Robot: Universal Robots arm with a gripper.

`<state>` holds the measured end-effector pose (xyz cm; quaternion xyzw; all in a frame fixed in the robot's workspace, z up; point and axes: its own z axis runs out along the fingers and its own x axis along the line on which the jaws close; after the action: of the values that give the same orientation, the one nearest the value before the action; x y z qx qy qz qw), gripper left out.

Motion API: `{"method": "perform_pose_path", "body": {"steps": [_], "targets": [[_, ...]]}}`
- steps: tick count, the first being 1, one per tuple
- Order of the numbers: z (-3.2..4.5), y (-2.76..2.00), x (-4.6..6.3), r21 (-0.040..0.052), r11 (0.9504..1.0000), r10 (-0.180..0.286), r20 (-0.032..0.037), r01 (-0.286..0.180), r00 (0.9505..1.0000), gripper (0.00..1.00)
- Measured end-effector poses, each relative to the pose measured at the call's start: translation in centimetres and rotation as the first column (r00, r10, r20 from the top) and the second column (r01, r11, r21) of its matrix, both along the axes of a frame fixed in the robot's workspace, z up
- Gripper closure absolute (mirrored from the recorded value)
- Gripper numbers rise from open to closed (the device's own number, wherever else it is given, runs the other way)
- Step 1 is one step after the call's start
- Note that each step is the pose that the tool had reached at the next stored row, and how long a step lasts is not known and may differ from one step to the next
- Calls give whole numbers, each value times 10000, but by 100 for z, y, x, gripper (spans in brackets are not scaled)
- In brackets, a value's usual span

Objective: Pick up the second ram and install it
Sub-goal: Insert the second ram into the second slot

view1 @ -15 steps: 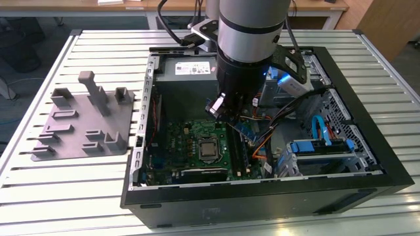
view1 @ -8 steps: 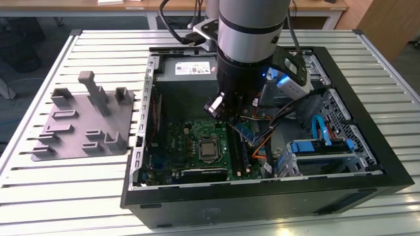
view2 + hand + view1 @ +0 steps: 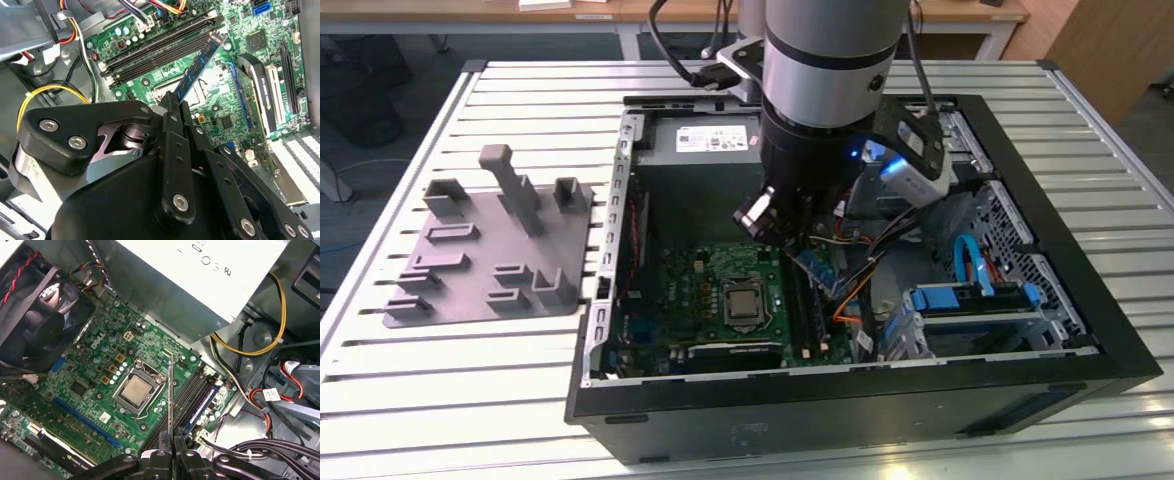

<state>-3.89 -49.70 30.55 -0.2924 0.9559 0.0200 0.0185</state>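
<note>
1. Black and jointed, my end effector (image 3: 170, 444) is pinched narrow on one end of the second ram (image 3: 170, 395), with its two fingers (image 3: 182, 460) pressed against the stick's flat faces in both wrist views
2. The second ram, dark with a row of chips, juts out from my grip over the green motherboard (image 3: 95, 365). In the first wrist view it is edge-on, a thin line between the CPU socket (image 3: 135, 390) and the memory slots (image 3: 192, 390)
3. In the second wrist view its far end lies over one end of those long black slots, and I cannot tell whether it touches them
4. In the exterior view the stick hangs tilted under my wrist, on the exterior view's right of the socket, inside the open black computer case (image 3: 854, 400)
5. The pale power supply (image 3: 200, 280) stands against a case wall, with a yellow cable (image 3: 276, 305) looping beside it
6. A grey tray (image 3: 494, 250) with upright pegs lies on the slatted surface (image 3: 454, 400), just beside the case on the exterior view's left
</note>
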Motion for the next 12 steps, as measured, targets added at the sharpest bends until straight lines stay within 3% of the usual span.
{"method": "perform_pose_path", "body": {"steps": [12], "targets": [[-3, 0, 0, 0, 9976, -692, 0, 692, 9976, 86]]}}
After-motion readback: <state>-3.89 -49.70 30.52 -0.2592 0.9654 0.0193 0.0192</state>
